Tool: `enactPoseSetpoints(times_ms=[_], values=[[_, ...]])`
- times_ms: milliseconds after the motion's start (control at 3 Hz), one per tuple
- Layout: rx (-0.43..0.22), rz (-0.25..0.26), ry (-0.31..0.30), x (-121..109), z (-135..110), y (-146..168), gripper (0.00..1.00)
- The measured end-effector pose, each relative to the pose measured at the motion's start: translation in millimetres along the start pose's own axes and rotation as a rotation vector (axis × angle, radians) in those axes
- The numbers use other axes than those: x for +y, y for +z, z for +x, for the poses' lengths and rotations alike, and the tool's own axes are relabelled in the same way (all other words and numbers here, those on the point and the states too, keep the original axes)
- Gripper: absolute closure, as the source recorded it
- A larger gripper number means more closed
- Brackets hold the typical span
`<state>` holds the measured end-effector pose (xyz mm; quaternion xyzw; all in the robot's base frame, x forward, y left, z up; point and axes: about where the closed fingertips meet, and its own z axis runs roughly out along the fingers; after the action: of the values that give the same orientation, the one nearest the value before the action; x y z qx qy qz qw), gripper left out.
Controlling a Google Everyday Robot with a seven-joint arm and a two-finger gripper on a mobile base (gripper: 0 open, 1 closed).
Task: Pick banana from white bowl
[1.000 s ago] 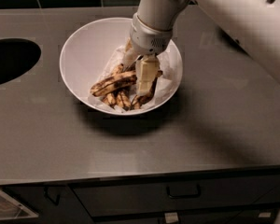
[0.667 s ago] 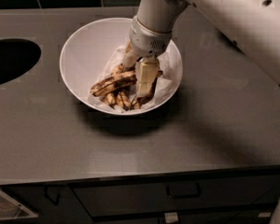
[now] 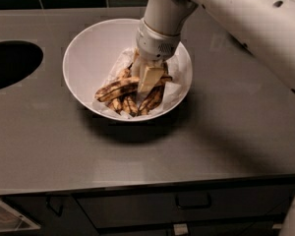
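Note:
The white bowl (image 3: 88, 58) stands on the grey counter, lined with crumpled white paper and holding several overripe bananas. The banana (image 3: 115, 89), the longest and nearly straight, yellow streaked with brown-black, lies across the pile from lower left to upper right. My gripper (image 3: 143, 81) reaches down from the upper right into the bowl. It sits at the right end of that banana, on top of the pile. Shorter blackened bananas (image 3: 152, 98) lie under and beside it. The gripper's body hides the back of the pile.
A dark round opening (image 3: 10, 63) is cut in the counter at the left. My white arm (image 3: 246, 28) crosses the upper right. The counter's front edge (image 3: 147, 181) runs above dark drawers with handles. Dark tiles line the back wall.
The gripper has closed partway over the pile. The bananas and the bowl have not visibly moved.

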<state>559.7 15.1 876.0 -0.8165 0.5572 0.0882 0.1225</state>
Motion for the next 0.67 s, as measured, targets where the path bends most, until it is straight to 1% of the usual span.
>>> enactPoseSetpoints(times_ms=[333,667], values=[[0.000,0.000,0.000,0.0,0.0,0.0,0.96],[0.023,0.064,-0.016,7.8,-14.9,-23.3,1.00]])
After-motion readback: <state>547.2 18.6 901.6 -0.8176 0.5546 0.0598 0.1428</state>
